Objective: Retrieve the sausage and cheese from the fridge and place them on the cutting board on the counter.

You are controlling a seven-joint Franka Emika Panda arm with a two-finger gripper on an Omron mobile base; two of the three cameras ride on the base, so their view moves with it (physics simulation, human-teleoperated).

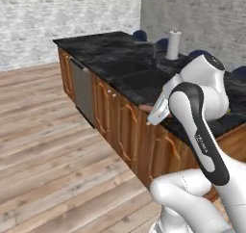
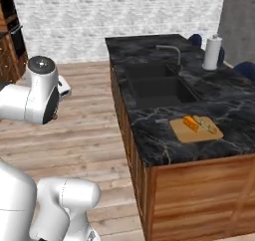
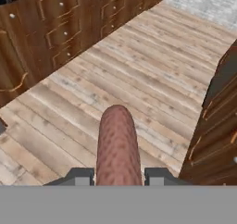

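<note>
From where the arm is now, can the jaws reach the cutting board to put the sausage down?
Probably not yet. The gripper, shut on the sausage, hangs over the floor; the cutting board lies well in on the counter.

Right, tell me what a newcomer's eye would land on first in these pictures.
First, the sausage, a reddish-brown cylinder clamped between the pincer's two dark fingertips, sticking out over the wooden floor in the hand view. Next, the orange cheese lying on the tan cutting board near the front edge of the black marble counter, just in front of the dark sink.
</note>
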